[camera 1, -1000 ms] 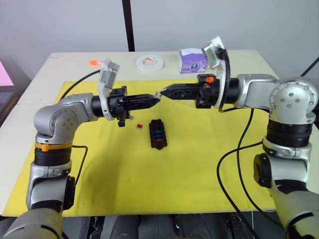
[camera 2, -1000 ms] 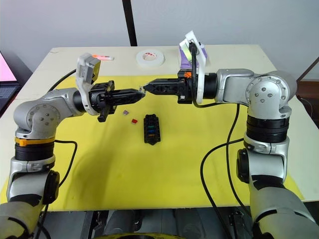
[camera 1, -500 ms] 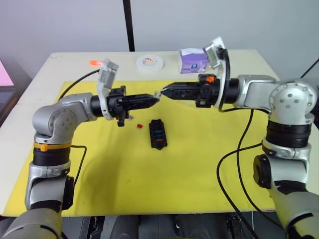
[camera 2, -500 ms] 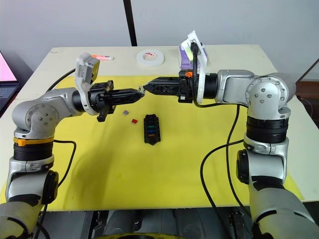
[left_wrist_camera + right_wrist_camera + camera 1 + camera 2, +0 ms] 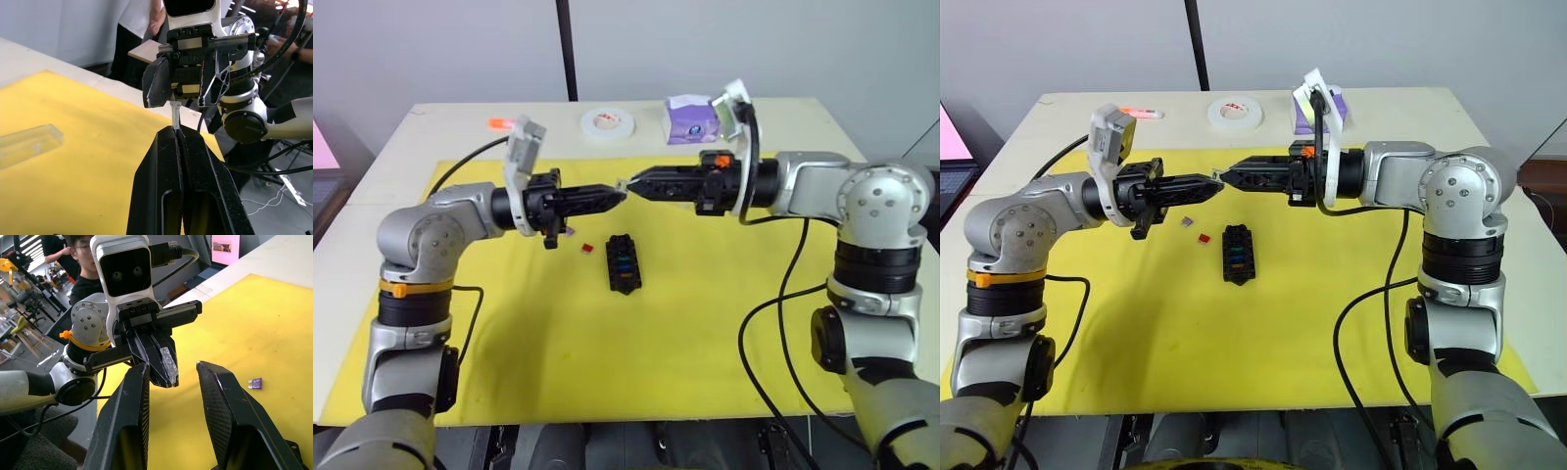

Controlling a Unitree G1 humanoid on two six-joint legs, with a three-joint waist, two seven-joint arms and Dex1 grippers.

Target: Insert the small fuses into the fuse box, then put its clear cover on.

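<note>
1. Left pincer (image 5: 619,194) is clamped on a pale fuse (image 5: 175,113), tip to tip with the right pincer (image 5: 631,184), whose fingers stand apart.
2. Fuse box (image 5: 623,262) lies on the yellow mat (image 5: 705,313), red fuse (image 5: 587,247) just beside it (purple fuse (image 5: 255,382) nearby).
3. Clear cover (image 5: 29,143) rests on the mat.
4. Tape roll (image 5: 609,122) and tissue box (image 5: 690,117) sit at the counter's (image 5: 391,147) far edge.

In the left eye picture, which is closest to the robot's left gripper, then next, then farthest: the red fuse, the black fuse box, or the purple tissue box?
From the left gripper:
1. Red fuse, on the mat just below it.
2. Fuse box, a bit farther down the mat.
3. Purple tissue box, at the table's far edge.
</note>
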